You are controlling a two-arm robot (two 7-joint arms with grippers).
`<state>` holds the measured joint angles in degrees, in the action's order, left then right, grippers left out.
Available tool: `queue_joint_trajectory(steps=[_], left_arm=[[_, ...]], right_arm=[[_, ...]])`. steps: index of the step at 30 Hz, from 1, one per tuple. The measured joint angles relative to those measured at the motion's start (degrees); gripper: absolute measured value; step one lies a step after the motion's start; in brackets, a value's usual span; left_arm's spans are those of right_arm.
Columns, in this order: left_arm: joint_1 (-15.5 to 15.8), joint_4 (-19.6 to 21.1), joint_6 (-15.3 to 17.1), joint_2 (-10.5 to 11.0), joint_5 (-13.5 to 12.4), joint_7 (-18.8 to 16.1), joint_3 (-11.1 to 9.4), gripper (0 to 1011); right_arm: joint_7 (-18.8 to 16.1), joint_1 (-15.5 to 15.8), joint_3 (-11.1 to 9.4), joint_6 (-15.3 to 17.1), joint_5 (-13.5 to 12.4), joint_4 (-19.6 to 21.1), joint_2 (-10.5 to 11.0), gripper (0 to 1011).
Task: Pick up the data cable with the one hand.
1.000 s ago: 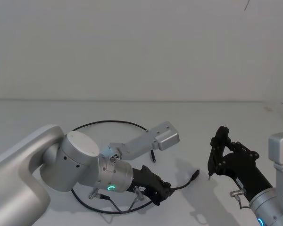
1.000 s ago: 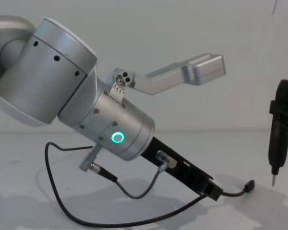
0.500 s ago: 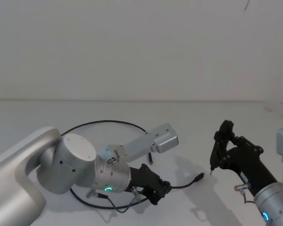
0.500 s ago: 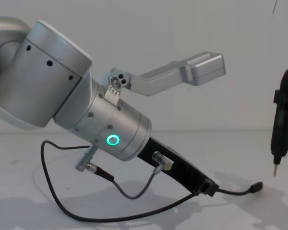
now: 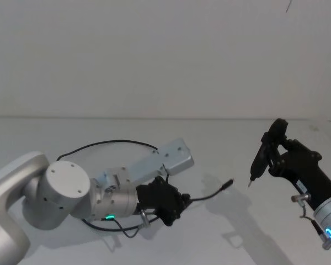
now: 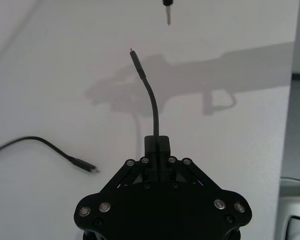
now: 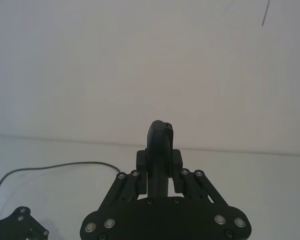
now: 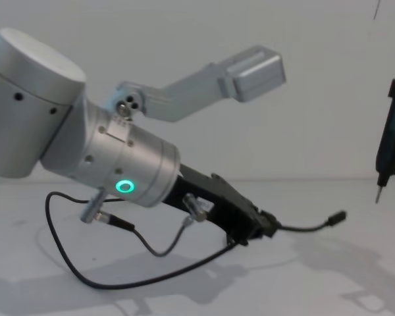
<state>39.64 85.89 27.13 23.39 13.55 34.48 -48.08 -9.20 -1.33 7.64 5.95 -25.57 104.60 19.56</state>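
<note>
Our left gripper reaches low over the white table, its jaws closed on the data cable a short way back from one plug. From the left wrist we see that short end curving out past the jaws, the plug clear of the table and casting a shadow on it. From the chest we see the rest of the cable drop from the jaws to the table and trail back under the silver arm. From the head it shows as a wide loop behind that arm. The cable's other end lies flat on the table, just beside the gripper.

Our right gripper is raised at the right side, well apart from the left. Its jaws grip a slim black tool, which tilts slightly, its thin metal tip pointing down. The tip hangs above the table, near the cable's lifted plug but not touching it.
</note>
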Motion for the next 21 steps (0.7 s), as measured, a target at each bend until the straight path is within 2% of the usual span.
queue_joint_trajectory(steps=[5, 8, 21], left_arm=[[-1.1, 1.2, -4.6, 1.6, -0.3, -1.0, 1.8, 36], [-1.5, 1.7, -6.2, 2.1, -0.4, -1.3, 2.4, 36], [-2.4, 2.7, -9.7, 3.3, -0.6, -2.1, 3.9, 36]], right_arm=[[-0.7, -0.9, -0.9, 0.6, -1.9, -0.2, -0.1, 279], [-0.8, -1.5, -1.2, 0.6, -2.6, -0.7, -0.3, 279], [-1.8, -5.6, -1.3, -2.2, -3.7, -5.3, -1.8, 279]])
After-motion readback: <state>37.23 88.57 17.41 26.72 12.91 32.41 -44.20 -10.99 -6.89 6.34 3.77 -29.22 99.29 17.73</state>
